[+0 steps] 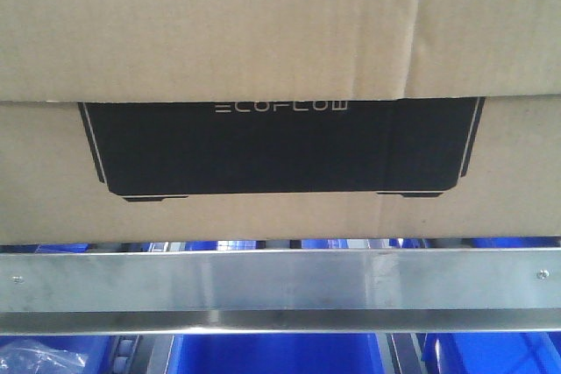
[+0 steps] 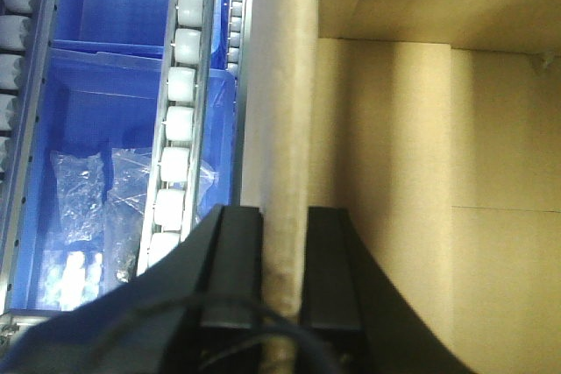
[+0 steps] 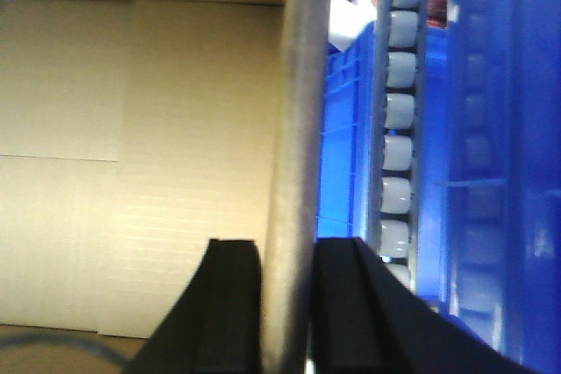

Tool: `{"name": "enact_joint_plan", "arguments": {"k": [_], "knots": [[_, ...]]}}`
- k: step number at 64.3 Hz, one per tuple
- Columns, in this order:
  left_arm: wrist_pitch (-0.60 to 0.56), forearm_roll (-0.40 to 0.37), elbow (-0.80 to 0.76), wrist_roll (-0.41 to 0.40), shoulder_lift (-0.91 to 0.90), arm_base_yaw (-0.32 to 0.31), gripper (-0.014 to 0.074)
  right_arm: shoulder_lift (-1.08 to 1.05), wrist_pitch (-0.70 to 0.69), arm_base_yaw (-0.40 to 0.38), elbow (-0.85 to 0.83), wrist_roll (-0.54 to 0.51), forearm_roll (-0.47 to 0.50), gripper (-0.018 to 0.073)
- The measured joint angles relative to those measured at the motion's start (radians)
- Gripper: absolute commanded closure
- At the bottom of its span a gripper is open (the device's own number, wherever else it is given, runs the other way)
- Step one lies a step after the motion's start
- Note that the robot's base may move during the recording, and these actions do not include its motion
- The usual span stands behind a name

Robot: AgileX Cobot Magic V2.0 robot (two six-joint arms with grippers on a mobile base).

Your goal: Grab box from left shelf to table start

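The brown cardboard box [image 1: 263, 24] fills the front view, its black ECOFLOW panel [image 1: 280, 146] facing me, just above the left shelf's steel front rail [image 1: 280, 282]. In the left wrist view my left gripper [image 2: 285, 251] is shut on the box's upright side wall [image 2: 289, 111], one black finger on each face; the box's open inside [image 2: 412, 172] lies to the right. In the right wrist view my right gripper [image 3: 287, 286] is shut the same way on the opposite wall [image 3: 294, 129], with the box's inside [image 3: 131, 172] to the left. The table is out of view.
Blue bins [image 1: 272, 352] sit under the rail. A roller track [image 2: 180, 111] and a blue bin [image 2: 96, 120] holding clear plastic bags [image 2: 83, 181] lie left of the box. Another roller track [image 3: 399, 129] and blue bin [image 3: 500, 172] lie to its right.
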Motion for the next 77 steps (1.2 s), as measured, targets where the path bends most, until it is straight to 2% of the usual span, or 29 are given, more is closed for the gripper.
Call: {"name": "enact_joint_plan", "arguments": {"k": [32, 50, 65, 77], "knots": [[-0.004, 0.000, 0.000, 0.000, 0.000, 0.000, 0.0699, 0.000, 0.000, 0.000, 0.000, 0.002, 0.014, 0.0503], [-0.008, 0.018, 0.000, -0.057, -0.005, -0.002, 0.0699, -0.012, -0.011, 0.000, 0.004, 0.051, 0.018, 0.0503], [0.015, 0.032, 0.026, -0.079, -0.092, -0.005, 0.0699, -0.108, -0.015, 0.000, 0.038, 0.054, 0.031, 0.0503], [0.001, 0.034, 0.094, -0.080, -0.194, -0.006, 0.0699, -0.219, -0.046, 0.004, 0.127, 0.054, 0.048, 0.0503]]}}
